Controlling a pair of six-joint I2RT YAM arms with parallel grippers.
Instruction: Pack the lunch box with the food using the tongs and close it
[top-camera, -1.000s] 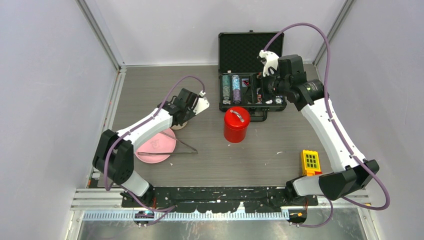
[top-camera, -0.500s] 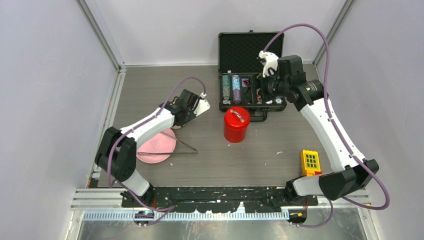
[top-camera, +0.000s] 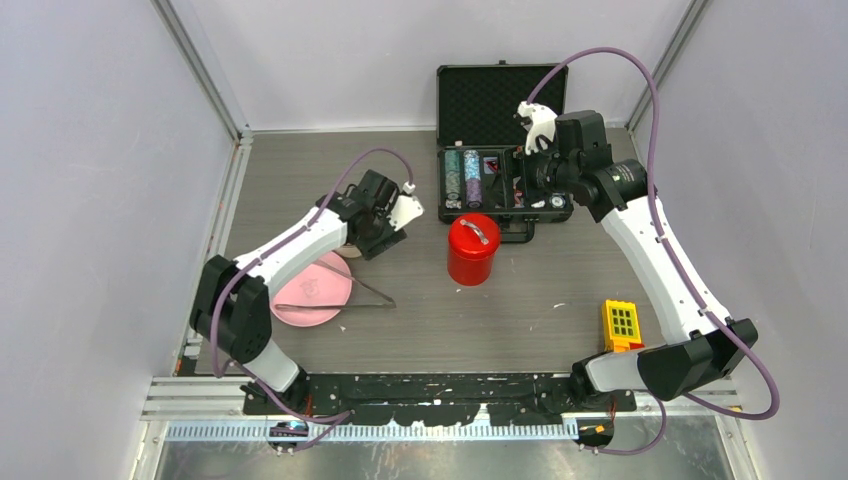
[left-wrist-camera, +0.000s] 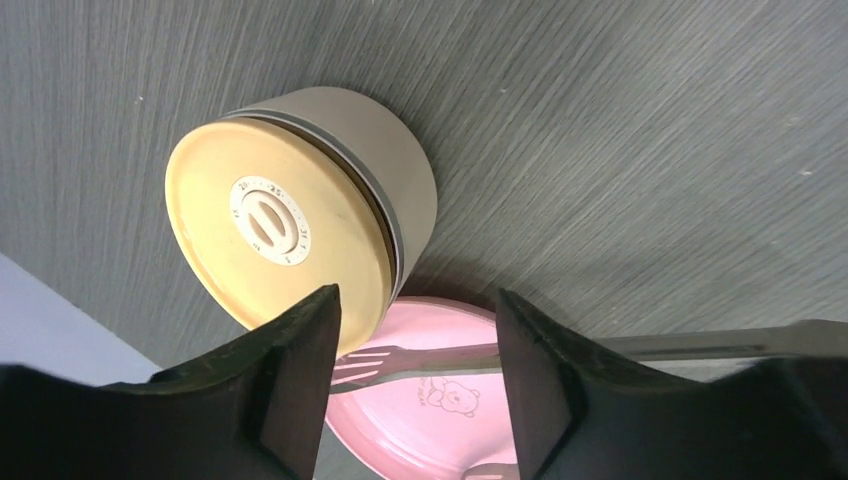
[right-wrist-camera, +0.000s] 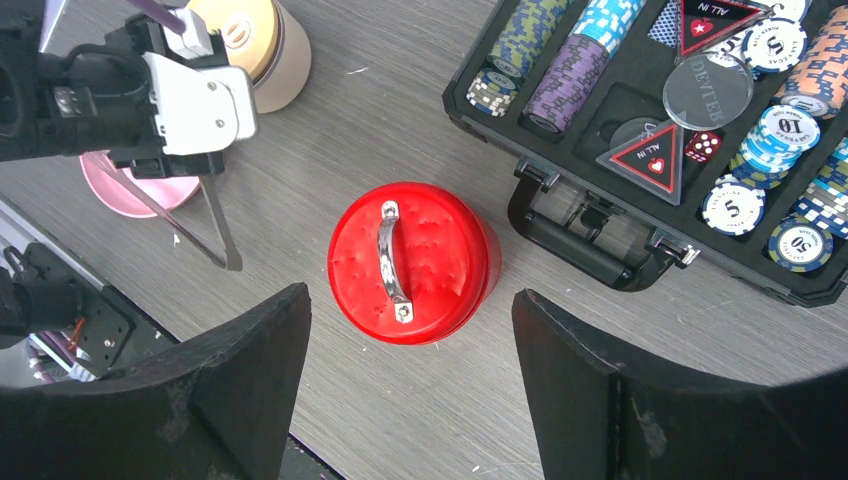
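Showing packing apparently finished: the tall red cylindrical canister, lidded, stood mid-frame; the small round steel bowl, beige lid on, sat left of centre beneath the open, empty left hand. The thin dark metal tongs lay partly on a flat pink plate. The right hand hung open, empty.

On the grey table sit a red canister, lidded bowl, pink plate, tongs, open chip case and yellow block.
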